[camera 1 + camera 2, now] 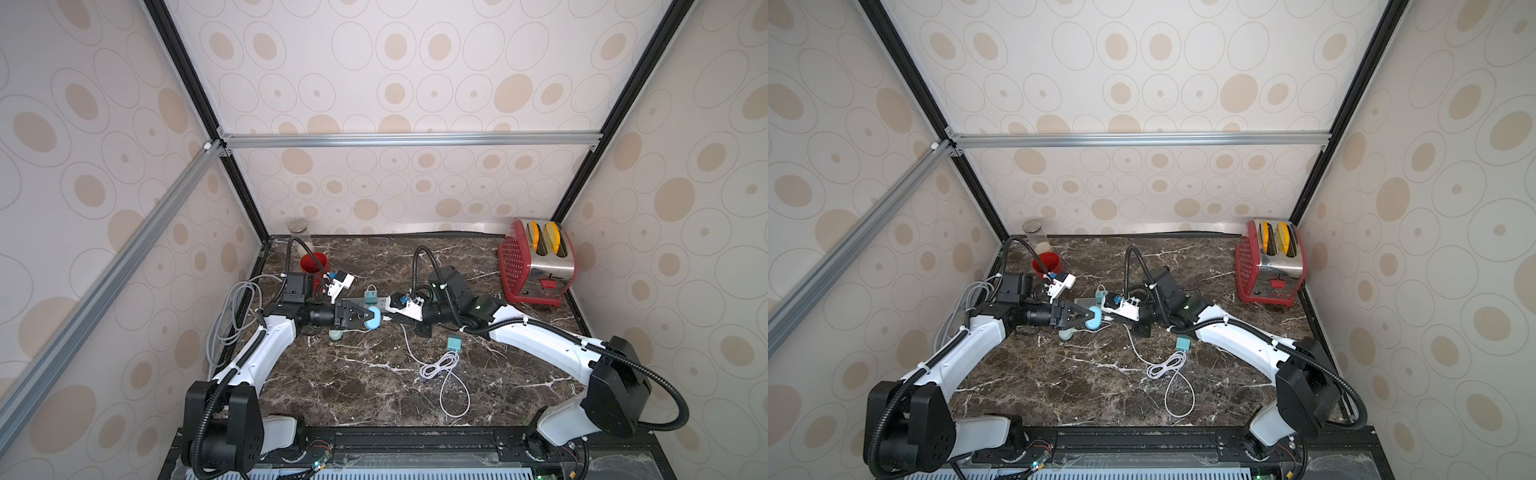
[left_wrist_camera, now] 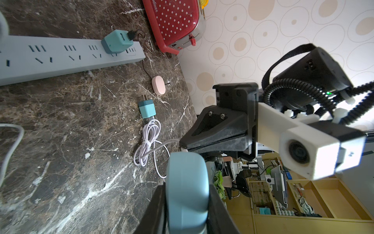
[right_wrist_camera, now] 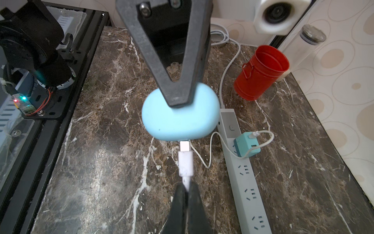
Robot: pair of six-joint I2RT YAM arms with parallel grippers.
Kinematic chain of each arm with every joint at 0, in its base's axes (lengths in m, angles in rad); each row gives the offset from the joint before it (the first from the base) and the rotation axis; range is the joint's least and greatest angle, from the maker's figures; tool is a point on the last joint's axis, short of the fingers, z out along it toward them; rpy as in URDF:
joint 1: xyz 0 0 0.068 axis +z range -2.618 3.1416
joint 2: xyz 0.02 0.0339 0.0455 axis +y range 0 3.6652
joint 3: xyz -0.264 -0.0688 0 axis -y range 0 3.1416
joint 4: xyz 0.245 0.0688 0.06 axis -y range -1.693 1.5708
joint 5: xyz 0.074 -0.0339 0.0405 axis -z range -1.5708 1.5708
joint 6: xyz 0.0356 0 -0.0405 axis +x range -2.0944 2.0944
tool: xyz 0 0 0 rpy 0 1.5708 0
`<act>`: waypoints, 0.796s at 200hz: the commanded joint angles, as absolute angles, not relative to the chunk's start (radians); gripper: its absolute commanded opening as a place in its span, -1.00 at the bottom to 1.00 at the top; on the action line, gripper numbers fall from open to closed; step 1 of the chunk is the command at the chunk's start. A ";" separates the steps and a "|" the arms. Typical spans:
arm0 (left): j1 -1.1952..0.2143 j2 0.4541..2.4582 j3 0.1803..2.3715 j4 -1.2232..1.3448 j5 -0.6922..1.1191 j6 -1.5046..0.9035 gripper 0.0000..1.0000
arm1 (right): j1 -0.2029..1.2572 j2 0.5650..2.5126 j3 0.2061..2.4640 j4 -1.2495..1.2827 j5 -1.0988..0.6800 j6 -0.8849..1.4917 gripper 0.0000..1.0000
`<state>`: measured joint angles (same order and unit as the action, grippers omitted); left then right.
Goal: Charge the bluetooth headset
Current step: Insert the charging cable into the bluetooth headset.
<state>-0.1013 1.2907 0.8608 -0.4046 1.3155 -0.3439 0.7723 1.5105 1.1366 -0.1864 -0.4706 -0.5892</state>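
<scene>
Pinching the white plug [image 3: 185, 160], right gripper [image 3: 187, 189] has its tip against the blue headset case [image 3: 172, 123] — clamped in left gripper [image 3: 178, 101], above the bench [image 3: 101, 162]. Skewed push could twist it loose.

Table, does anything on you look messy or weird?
Nothing is spilled or broken. A teal charger plug lies on its side, unplugged, on the marble table, beside a bundled white cable whose loose loop trails toward the front edge.
</scene>
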 commanded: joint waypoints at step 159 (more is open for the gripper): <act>-0.107 1.290 0.876 -0.410 1.309 -0.333 -0.82 | 0.814 1.482 1.140 -0.156 -0.400 -0.609 -1.00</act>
